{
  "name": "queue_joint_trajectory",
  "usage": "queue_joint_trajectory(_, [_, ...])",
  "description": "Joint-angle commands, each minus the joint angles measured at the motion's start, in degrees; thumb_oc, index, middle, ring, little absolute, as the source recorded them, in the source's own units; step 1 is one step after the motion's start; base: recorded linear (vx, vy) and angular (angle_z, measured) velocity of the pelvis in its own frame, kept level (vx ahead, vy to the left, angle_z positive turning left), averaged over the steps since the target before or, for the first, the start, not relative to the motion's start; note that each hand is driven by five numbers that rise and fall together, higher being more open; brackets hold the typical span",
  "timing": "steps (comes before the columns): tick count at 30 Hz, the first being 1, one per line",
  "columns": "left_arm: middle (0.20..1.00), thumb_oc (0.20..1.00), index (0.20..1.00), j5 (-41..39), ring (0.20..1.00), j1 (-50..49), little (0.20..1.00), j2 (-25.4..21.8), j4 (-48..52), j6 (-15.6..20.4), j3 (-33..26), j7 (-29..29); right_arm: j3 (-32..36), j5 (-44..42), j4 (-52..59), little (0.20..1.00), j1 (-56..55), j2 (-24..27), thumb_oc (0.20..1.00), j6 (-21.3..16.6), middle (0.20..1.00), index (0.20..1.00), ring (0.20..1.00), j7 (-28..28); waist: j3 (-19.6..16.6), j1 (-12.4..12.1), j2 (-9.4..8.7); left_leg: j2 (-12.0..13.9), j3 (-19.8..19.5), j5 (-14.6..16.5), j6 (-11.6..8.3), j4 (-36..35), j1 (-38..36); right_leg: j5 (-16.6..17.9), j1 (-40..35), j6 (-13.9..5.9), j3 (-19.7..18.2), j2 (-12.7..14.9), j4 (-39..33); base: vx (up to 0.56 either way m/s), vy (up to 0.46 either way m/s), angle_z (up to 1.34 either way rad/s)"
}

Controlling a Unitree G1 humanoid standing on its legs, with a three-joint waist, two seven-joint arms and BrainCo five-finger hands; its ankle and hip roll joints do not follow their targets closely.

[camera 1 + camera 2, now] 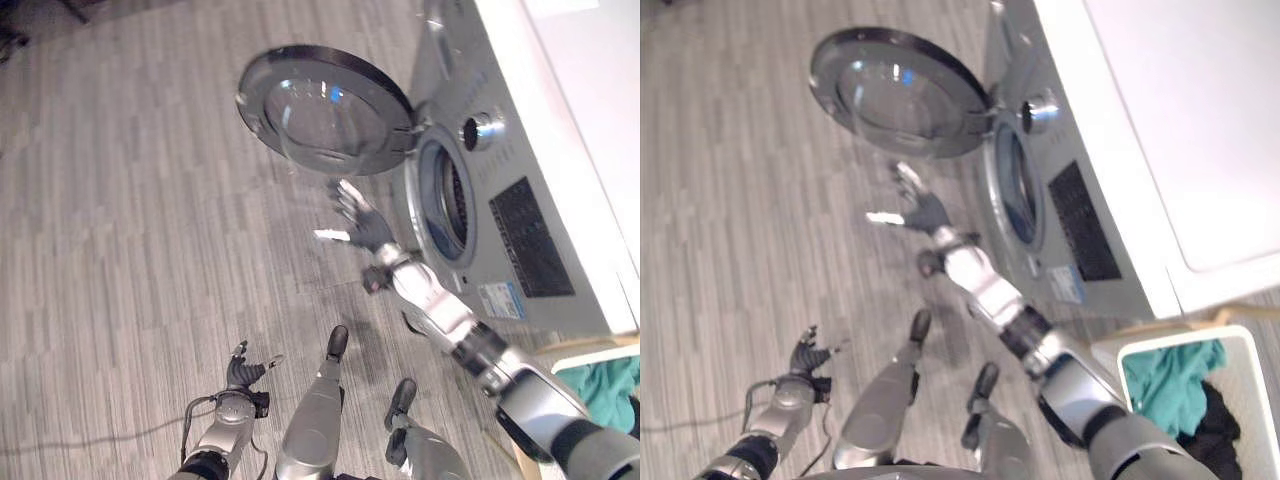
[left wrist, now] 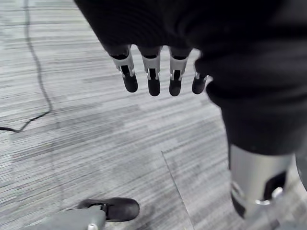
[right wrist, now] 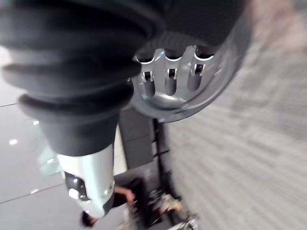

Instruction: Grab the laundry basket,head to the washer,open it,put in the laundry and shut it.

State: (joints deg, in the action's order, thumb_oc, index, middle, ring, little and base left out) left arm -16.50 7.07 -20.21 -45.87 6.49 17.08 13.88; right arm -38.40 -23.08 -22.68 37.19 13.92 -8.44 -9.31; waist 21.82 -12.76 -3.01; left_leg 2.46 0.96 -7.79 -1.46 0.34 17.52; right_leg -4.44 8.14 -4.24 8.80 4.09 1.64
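Just in front of the washer (image 1: pixel 520 160), below its swung-out round door (image 1: pixel 325 108), the right hand (image 1: pixel 358 222) is reaching out with straight, spread fingers and gripping nothing. In the right wrist view its fingertips (image 3: pixel 168 79) are lying against or just short of the door's glass; contact cannot be settled from here. The door is standing wide open off the side of the drum opening (image 1: pixel 445 200) farther from the robot, so the opening step looks finished or nearly so, and the loading step is coming up. The laundry basket (image 1: pixel 1252 395) is sitting beside the washer, at the robot's right side, with teal and dark laundry (image 1: pixel 1170 385) piled inside it, untouched by either hand. The left hand (image 1: pixel 243 372) is hanging well away from the washer over the grey floor, fingers relaxed and empty. By my reading, the next move calls for drawing the right hand off the door, turning toward the basket, closing on a garment and carrying it into the drum opening without knocking the door.
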Motion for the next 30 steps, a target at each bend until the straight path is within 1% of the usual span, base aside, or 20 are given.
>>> queue_joint_trajectory(1, [1.000, 1.000, 1.000, 5.43, 1.000, 3.60, 1.000, -0.10, 1.80, 0.87, 0.36, 0.74, -0.81, 7.11, 5.67, 1.000, -1.19, -2.15, 1.000, -0.44, 1.000, 1.000, 1.000, 3.30, 1.46, 0.90, -0.60, -4.34, 0.21, 7.29, 1.21, 0.91, -1.53, 1.55, 3.22, -1.21, -1.44, -0.03, 0.53, -0.04, 0.040, -0.67])
queue_joint_trajectory(2, [1.000, 1.000, 1.000, 5.43, 1.000, 3.61, 1.000, -0.09, 1.79, 0.87, 0.37, 0.74, -0.80, 7.11, 5.68, 1.000, -1.19, -2.13, 1.000, -0.43, 1.000, 1.000, 1.000, 3.30, 1.32, 0.93, -0.62, -4.34, 0.18, 7.17, 1.22, 0.87, -1.34, 1.66, 3.39, -1.21, -1.42, -0.03, 0.47, -0.04, 0.037, -0.54])
queue_joint_trajectory(3, [1.000, 1.000, 1.000, 6.50, 1.000, 5.54, 1.000, -0.11, 3.52, 0.86, 0.59, 1.04, -0.56, 9.69, 6.02, 1.000, -5.07, -1.05, 1.000, 0.02, 1.000, 1.000, 1.000, 4.11, 1.60, 2.58, -0.82, -3.94, 1.50, 7.58, 1.27, 0.99, -1.69, 2.04, 3.70, -1.42, -2.47, -0.16, 0.43, -0.03, 0.029, -0.56])
queue_joint_trajectory(4, [1.000, 1.000, 1.000, 6.50, 1.000, 5.56, 1.000, -0.11, 3.51, 0.86, 0.60, 1.04, -0.54, 9.69, 6.04, 1.000, -5.06, -1.03, 1.000, 0.04, 1.000, 1.000, 1.000, 4.11, 1.46, 2.60, -0.84, -3.94, 1.49, 7.45, 1.27, 0.95, -1.50, 2.16, 3.86, -1.42, -2.45, -0.16, 0.36, -0.05, 0.044, -0.65])
queue_joint_trajectory(6, [1.000, 1.000, 1.000, 7.39, 1.000, 8.35, 1.000, -0.44, 5.35, 0.78, 0.22, 1.84, -0.24, 13.19, 5.04, 1.000, -10.59, 0.69, 1.000, 0.35, 1.000, 1.000, 1.000, 5.24, 1.54, 5.08, -1.11, -3.46, 3.37, 7.70, 1.24, 1.02, -1.36, 2.92, 4.78, -1.70, -3.64, -0.33, 0.10, -0.04, 0.029, -0.60])
queue_joint_trajectory(7, [1.000, 1.000, 1.000, 7.39, 1.000, 8.35, 1.000, -0.44, 5.35, 0.78, 0.22, 1.84, -0.25, 13.19, 5.04, 1.000, -10.59, 0.69, 1.000, 0.35, 1.000, 1.000, 1.000, 5.24, 1.50, 5.09, -1.11, -3.46, 3.37, 7.69, 1.24, 1.02, -1.32, 2.93, 4.82, -1.70, -3.64, -0.33, 0.10, -0.02, 0.026, -0.47])
queue_joint_trajectory(8, [1.000, 1.000, 1.000, 8.10, 1.000, 9.91, 1.000, -0.86, 5.49, 0.81, 0.15, 2.69, 0.32, 13.22, 4.42, 1.000, -12.92, 1.27, 1.000, 0.47, 1.000, 1.000, 1.000, 5.76, 1.70, 6.12, -1.25, -3.32, 4.08, 7.84, 1.20, 1.02, -1.46, 3.10, 4.95, -1.83, -4.08, -0.41, -0.01, -0.03, 0.049, -0.45])
queue_joint_trajectory(9, [1.000, 1.000, 1.000, 8.88, 1.000, 12.46, 1.000, -1.68, 4.75, 0.59, -0.26, 3.41, 1.81, 13.74, 4.64, 1.000, -16.50, 2.43, 1.000, 0.59, 1.000, 1.000, 1.000, 6.15, 1.59, 7.71, -1.46, -3.09, 5.43, 7.89, 1.05, 0.99, -1.18, 3.55, 5.60, -2.01, -4.54, -0.40, -0.55, -0.04, 0.049, -0.50])
queue_joint_trajectory(10, [1.000, 1.000, 1.000, 8.87, 1.000, 12.48, 1.000, -1.68, 4.74, 0.59, -0.26, 3.41, 1.83, 13.74, 4.66, 1.000, -16.49, 2.43, 1.000, 0.60, 1.000, 1.000, 1.000, 6.15, 1.44, 7.73, -1.48, -3.10, 5.43, 7.75, 1.05, 0.95, -0.97, 3.68, 5.79, -2.00, -4.53, -0.39, -0.60, -0.03, 0.055, -0.54])
queue_joint_trajectory(11, [1.000, 1.000, 1.000, 9.40, 1.000, 14.00, 1.000, -2.16, 4.20, 0.32, -0.32, 4.01, 2.74, 13.19, 4.63, 1.000, -18.22, 3.04, 1.000, 0.53, 1.000, 1.000, 1.000, 6.49, 1.46, 8.64, -1.57, -3.04, 5.98, 7.86, 1.00, 0.94, -0.98, 3.84, 6.05, -2.09, -4.74, -0.38, -0.73, -0.02, 0.063, -0.56])
queue_joint_trajectory(12, [1.000, 1.000, 1.000, 9.41, 1.000, 17.35, 1.000, -3.29, 2.03, 0.00, -1.00, 5.26, 4.34, 13.29, 4.73, 1.000, -20.84, 4.45, 1.000, 0.54, 1.000, 1.000, 1.000, 6.49, 1.39, 10.42, -1.63, -2.94, 6.97, 7.84, 0.92, 0.87, -0.61, 4.30, 6.91, -2.20, -5.24, -0.35, -0.88, -0.02, 0.063, -0.44])
queue_joint_trajectory(13, [1.000, 1.000, 1.000, 9.41, 1.000, 17.39, 1.000, -3.29, 2.01, 0.01, -1.00, 5.26, 4.35, 13.29, 4.74, 1.000, -20.82, 4.45, 1.000, 0.55, 1.000, 1.000, 1.000, 6.49, 1.25, 10.44, -1.65, -2.95, 6.97, 7.69, 0.93, 0.83, -0.39, 4.42, 7.12, -2.20, -5.23, -0.34, -0.93, -0.01, 0.062, -0.34])
queue_joint_trajectory(14, [1.000, 1.000, 1.000, 9.38, 1.000, 19.19, 1.000, -4.03, 0.37, -0.19, -1.04, 5.78, 4.85, 13.31, 4.82, 1.000, -21.58, 5.01, 1.000, 0.50, 1.000, 1.000, 1.000, 6.52, 1.30, 11.26, -1.63, -2.86, 7.28, 7.81, 0.89, 1.07, -0.28, 4.46, 7.38, -2.21, -5.33, -0.31, -0.87, 0.00, 0.042, -0.23])
queue_joint_trajectory(17, [1.000, 1.000, 1.000, 9.84, 1.000, 25.16, 1.000, -8.23, -5.43, -0.82, -1.65, 6.60, 6.38, 12.63, 5.28, 1.000, -23.48, 7.00, 1.000, 0.19, 1.000, 1.000, 1.000, 6.65, 1.42, 13.39, -1.79, -2.63, 8.33, 7.96, 0.88, 1.39, 0.27, 4.78, 8.30, -2.39, -6.03, -0.37, -0.77, 0.00, 0.068, -0.27])
queue_joint_trajectory(22, [1.000, 1.000, 1.000, 13.41, 1.000, 33.50, 1.000, -18.08, -14.21, -2.79, -1.71, 5.82, 9.85, 10.47, 7.22, 1.000, -26.32, 10.18, 1.000, -0.75, 1.000, 1.000, 1.000, 7.08, 1.80, 15.97, -2.89, -2.09, 10.07, 8.44, 0.94, 2.79, 1.66, 5.81, 9.61, -3.10, -7.01, -0.44, -0.94, 0.02, 0.049, -0.18])
queue_joint_trajectory(23, [1.000, 1.000, 1.000, 14.89, 1.000, 36.42, 1.000, -21.00, -17.71, -4.24, -1.96, 6.42, 11.29, 10.12, 8.22, 1.000, -27.29, 10.89, 1.000, -0.98, 1.000, 1.000, 1.000, 6.91, 2.01, 16.61, -3.44, -1.89, 10.45, 8.66, 0.94, 3.35, 2.36, 6.34, 9.88, -3.42, -7.21, -0.46, -1.24, 0.02, 0.045, -0.17])
queue_joint_trajectory(24, [1.000, 1.000, 1.000, 14.89, 1.000, 36.47, 1.000, -21.00, -17.74, -4.23, -1.93, 6.42, 11.32, 10.13, 8.24, 1.000, -27.30, 10.88, 1.000, -0.97, 1.000, 1.000, 1.000, 6.91, 2.02, 16.58, -3.45, -1.89, 10.46, 8.67, 0.94, 3.37, 2.37, 6.34, 9.89, -3.42, -7.22, -0.46, -1.24, 0.03, 0.034, -0.25])
queue_joint_trajectory(27, [1.000, 1.000, 1.000, 18.75, 1.000, 37.94, 1.000, -24.44, -19.00, -5.93, -1.91, 7.06, 12.88, 9.86, 9.15, 1.000, -28.82, 11.68, 1.000, -1.02, 1.000, 1.000, 1.000, 6.76, 2.09, 16.91, -4.19, -1.49, 10.79, 9.05, 0.94, 4.33, 3.32, 7.08, 10.22, -3.86, -7.58, -0.47, -1.90, 0.04, 0.027, -0.13])
queue_joint_trajectory(28, [1.000, 1.000, 1.000, 20.79, 1.000, 37.89, 1.000, -26.26, -18.92, -6.76, -2.26, 7.49, 13.47, 10.10, 9.65, 1.000, -29.12, 11.86, 1.000, -1.18, 1.000, 1.000, 1.000, 6.70, 2.00, 16.92, -4.78, -1.27, 11.00, 9.47, 0.96, 5.01, 3.72, 7.48, 10.29, -4.03, -7.91, -0.57, -2.31, 0.07, 0.043, -0.06])
queue_joint_trajectory(30, [1.000, 1.000, 1.000, 21.29, 1.000, 36.86, 1.000, -28.03, -20.50, -7.40, -4.02, 7.72, 14.15, 9.47, 9.91, 1.000, -29.88, 11.75, 1.000, -1.24, 1.000, 1.000, 1.000, 6.99, 1.39, 16.86, -5.85, -0.92, 11.21, 10.13, 0.94, 5.84, 4.10, 7.77, 10.19, -4.26, -8.37, -0.72, -2.67, 0.10, 0.032, -0.10])
